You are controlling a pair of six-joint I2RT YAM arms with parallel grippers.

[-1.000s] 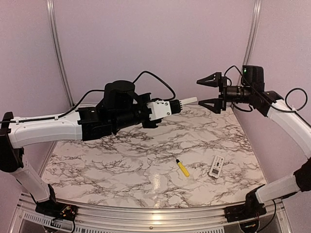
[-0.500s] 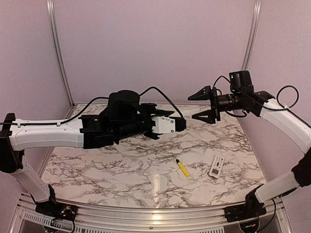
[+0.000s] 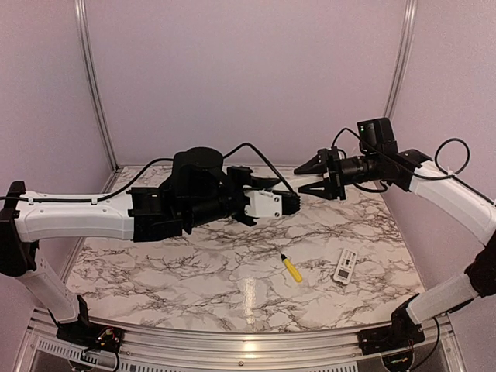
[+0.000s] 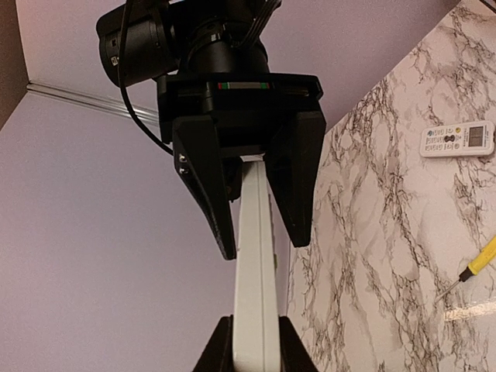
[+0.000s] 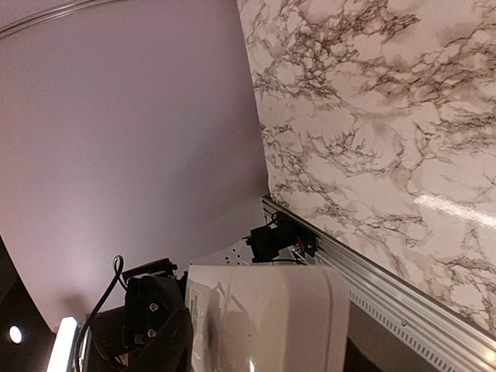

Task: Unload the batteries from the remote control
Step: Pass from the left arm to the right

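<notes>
**Worktop.** The marble-patterned table [image 3: 194,263] carries two loose items, both towards its right near side. No lettering shows on the top or on the aluminium rails.

**Arms.** The left arm [image 3: 77,217] reaches across above the table towards the right. The right arm [image 3: 457,194] reaches in from the right to meet it, and the two heads face each other in mid-air over the far half of the table.

**Left gripper** [image 3: 291,203]. Jaws narrow and clamped on one end of the slim white remote [image 4: 256,294], which is held clear of the table and seen edge-on.

**Right gripper** [image 4: 263,244]. Jaws partly apart and set either side of the remote's other end. A thin gap appears to remain on each side, though the angle is poor and light contact cannot be ruled out. A thin red-and-green stripe crosses its black body; it bears no readable text.

**Batteries.** They cannot be made out in any view, as only the remote's narrow edge shows.

**Right wrist view.** A blurred white body fills the lower part. A pale label on it is illegible.

**Small display remote** [image 3: 345,266]. It lies flat, face up, near the right edge. Its screen and button markings are too small to read.

**Screwdriver** [image 3: 291,268]. Yellow handle with a dark tip, lying just left of the small remote and not touching it.
</notes>
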